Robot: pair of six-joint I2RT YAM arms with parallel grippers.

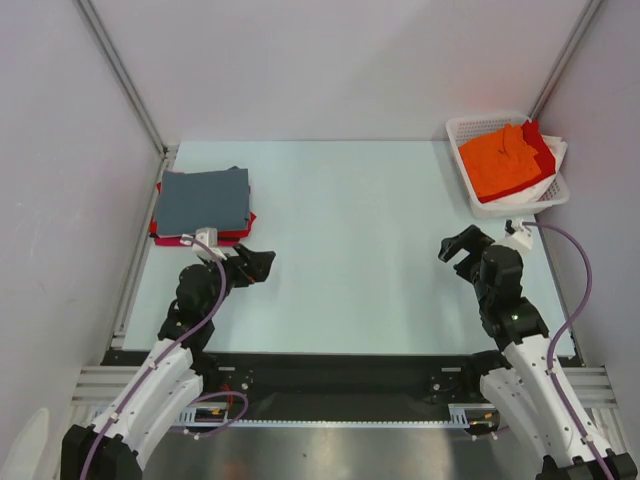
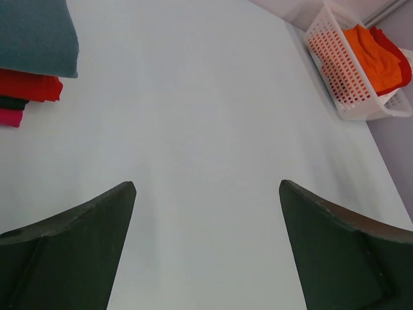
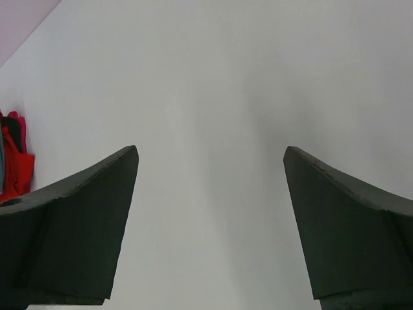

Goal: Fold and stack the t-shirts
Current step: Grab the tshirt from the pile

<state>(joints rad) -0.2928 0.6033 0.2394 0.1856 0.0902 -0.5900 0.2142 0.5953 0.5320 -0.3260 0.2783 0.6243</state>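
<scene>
1. While it sits far left of the white basket [image 1: 505, 208], the folded stack has the grey t-shirt [image 1: 205, 197] on top, with the red shirt [image 2: 29, 85] and magenta shirt [image 2: 8, 117] under it
2. left gripper [image 1: 255, 265], also far left of the basket, spread wide, empty
3. right gripper [image 1: 460, 250] near the basket, wide too, empty
4. orange t-shirt [image 1: 498, 162] sits inside the basket
</scene>
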